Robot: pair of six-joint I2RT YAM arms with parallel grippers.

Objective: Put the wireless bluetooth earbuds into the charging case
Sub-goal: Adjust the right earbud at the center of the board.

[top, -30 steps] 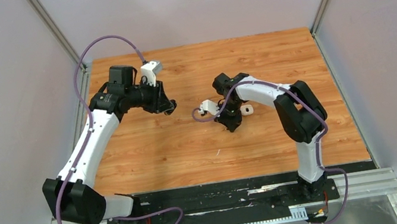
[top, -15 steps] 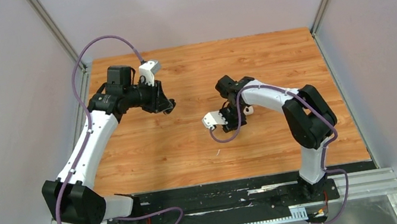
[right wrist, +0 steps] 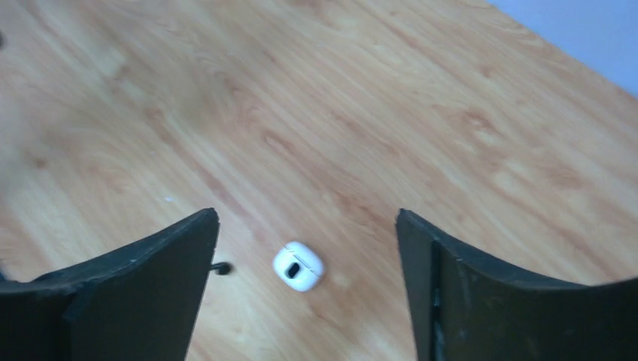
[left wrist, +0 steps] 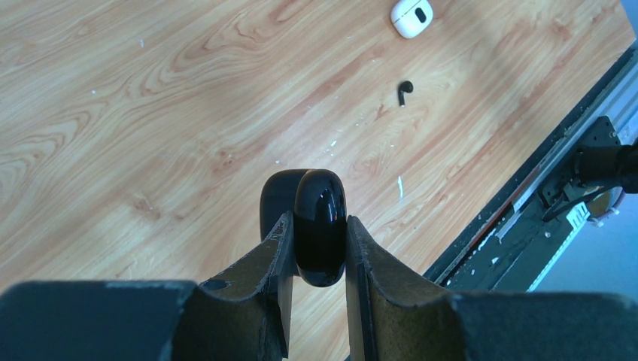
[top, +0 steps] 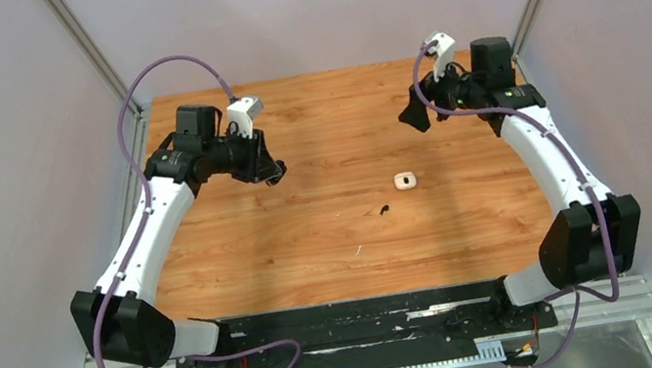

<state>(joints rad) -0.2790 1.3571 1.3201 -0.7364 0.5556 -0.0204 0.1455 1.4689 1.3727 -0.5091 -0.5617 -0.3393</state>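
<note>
My left gripper (left wrist: 317, 226) (top: 275, 175) is shut on a glossy black charging case (left wrist: 320, 218) and holds it on edge above the left half of the table; a second dark rounded part shows behind the case. A small black earbud (top: 385, 209) (left wrist: 405, 91) (right wrist: 221, 268) lies loose on the wood near the table's middle. A closed white case (top: 406, 180) (left wrist: 411, 16) (right wrist: 298, 266) with a dark oval mark sits just to the right of and beyond it. My right gripper (top: 415, 118) (right wrist: 306, 218) hangs open and empty, high over the back right.
The wooden table (top: 331, 242) is walled by grey panels left, right and behind. A black rail with metal tracks (top: 373, 320) runs along the near edge by the arm bases. Purple cables loop off both wrists.
My right arm has swung from the table's middle up to the back right and its jaws have opened wide. The black earbud now lies in the open where it was. My left arm has held still.
</note>
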